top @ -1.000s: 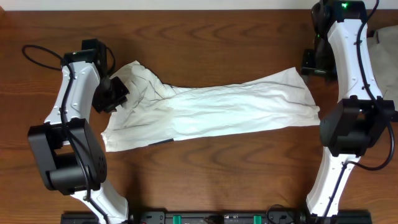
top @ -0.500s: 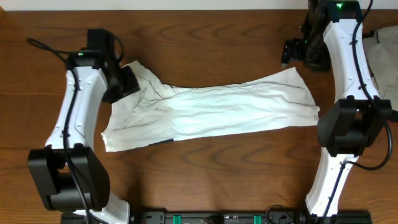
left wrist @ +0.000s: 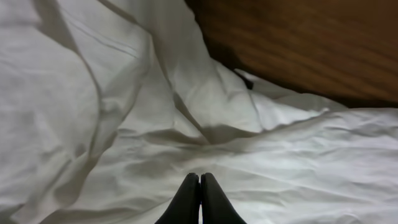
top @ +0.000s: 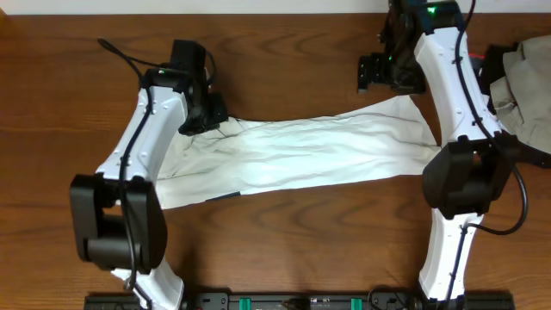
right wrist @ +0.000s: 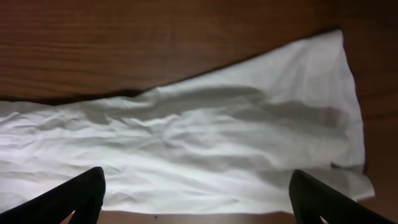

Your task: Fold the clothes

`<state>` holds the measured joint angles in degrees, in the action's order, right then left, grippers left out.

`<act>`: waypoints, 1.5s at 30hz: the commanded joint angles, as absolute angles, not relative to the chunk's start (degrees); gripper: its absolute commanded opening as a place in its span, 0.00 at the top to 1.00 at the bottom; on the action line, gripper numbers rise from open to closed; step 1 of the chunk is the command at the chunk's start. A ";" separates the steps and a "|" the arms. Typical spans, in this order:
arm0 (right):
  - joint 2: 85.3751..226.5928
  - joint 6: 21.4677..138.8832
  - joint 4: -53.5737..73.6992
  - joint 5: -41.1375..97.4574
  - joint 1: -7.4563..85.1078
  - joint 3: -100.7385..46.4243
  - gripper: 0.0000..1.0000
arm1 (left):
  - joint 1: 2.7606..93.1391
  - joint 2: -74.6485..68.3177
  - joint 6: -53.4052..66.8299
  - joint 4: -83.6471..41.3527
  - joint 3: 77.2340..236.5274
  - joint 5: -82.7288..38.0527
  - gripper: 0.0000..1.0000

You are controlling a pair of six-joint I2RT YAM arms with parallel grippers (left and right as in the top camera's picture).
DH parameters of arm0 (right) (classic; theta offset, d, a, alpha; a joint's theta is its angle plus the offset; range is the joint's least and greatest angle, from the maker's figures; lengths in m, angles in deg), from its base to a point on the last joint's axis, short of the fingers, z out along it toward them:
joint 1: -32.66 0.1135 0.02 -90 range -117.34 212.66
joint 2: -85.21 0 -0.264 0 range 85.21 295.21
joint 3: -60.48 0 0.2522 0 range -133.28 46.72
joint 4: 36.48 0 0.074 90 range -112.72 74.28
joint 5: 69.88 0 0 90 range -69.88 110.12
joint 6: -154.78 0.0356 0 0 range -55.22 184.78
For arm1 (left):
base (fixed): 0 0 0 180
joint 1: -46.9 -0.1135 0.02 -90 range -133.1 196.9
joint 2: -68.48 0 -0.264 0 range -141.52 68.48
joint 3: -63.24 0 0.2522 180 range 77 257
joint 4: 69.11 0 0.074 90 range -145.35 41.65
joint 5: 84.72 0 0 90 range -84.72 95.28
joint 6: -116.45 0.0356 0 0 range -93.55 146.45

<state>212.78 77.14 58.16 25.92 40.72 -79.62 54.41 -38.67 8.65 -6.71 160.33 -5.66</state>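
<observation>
Overhead: we note the clothes, one thin, creased white garment, lying open as a long band across the middle of the wooden bench. Its right end sits higher than its left. The left fingers are over the garment's upper left end, with the left arm crossing that end of it. The right fingers hang over bare wood just beyond the garment's upper right corner. A heap of grey-beige cloth lies well off the garment's right end, at the bench edge.

Left wrist: the left fingers are pressed tip to tip with no gap between them, low over rumpled folds of the clothes. We cannot tell whether any fabric is caught between them. Bare wood shows past the garment's far edge.

Right wrist: the right fingers are spread wide, one at each lower corner, holding nothing. The garment's pointed right end lies flat between and beyond them.
</observation>
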 commanded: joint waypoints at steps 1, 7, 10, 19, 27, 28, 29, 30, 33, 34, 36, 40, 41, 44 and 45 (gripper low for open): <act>211.60 76.90 57.31 26.40 42.22 -79.87 0.10 | 54.19 -43.00 8.41 -7.63 159.61 -7.17 0.94; 211.60 76.94 56.50 26.38 44.39 -78.93 0.41 | 53.64 -47.41 8.41 -9.92 159.61 -7.15 0.94; 211.60 76.94 55.43 26.38 45.52 -76.17 0.52 | 52.75 -48.88 8.43 -9.88 159.61 -6.78 0.94; 211.60 77.86 47.16 26.38 46.07 -62.34 0.63 | 49.03 -51.15 8.65 -8.52 159.55 -4.57 0.94; 211.60 79.32 42.57 26.42 43.54 -52.13 0.70 | 45.97 -51.15 8.65 -6.21 158.78 -1.95 0.94; 211.60 79.56 41.74 26.42 43.14 -50.95 0.70 | 45.78 -51.15 8.65 -6.21 158.56 -1.95 0.94; 211.60 79.54 41.02 26.42 42.84 -50.05 0.70 | 45.56 -51.15 8.65 -6.21 158.32 -1.95 0.94; 211.60 79.54 40.08 26.42 42.40 -49.09 0.69 | 45.45 -51.15 8.76 -6.30 158.08 -1.92 0.94; 211.60 79.65 37.72 26.42 40.93 -46.80 0.67 | 45.18 -51.17 9.30 -6.67 157.71 -1.73 0.94; 211.60 80.02 37.44 26.40 40.43 -46.45 0.67 | 45.08 -51.22 9.30 -6.67 157.71 -1.40 0.94; 211.60 79.98 37.22 26.36 39.25 -45.99 0.66 | 44.84 -51.26 9.56 -6.67 157.71 -0.98 0.94; 211.60 79.96 37.26 26.36 36.91 -45.97 0.66 | 43.87 -51.33 9.72 -6.62 157.71 -0.22 0.94; 211.60 79.96 37.29 26.36 36.41 -45.97 0.66 | 43.61 -51.33 9.74 -6.62 157.71 -0.20 0.94; 211.60 79.96 37.24 25.61 34.81 -45.97 0.66 | 42.72 -51.33 10.18 -6.65 157.71 -0.18 0.94; 211.60 79.96 37.24 25.05 34.42 -45.97 0.67 | 42.52 -51.33 10.22 -6.67 157.73 -0.18 0.94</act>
<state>211.75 79.26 37.64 29.44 36.80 -47.10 44.40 -50.37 8.84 -6.80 159.13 -4.22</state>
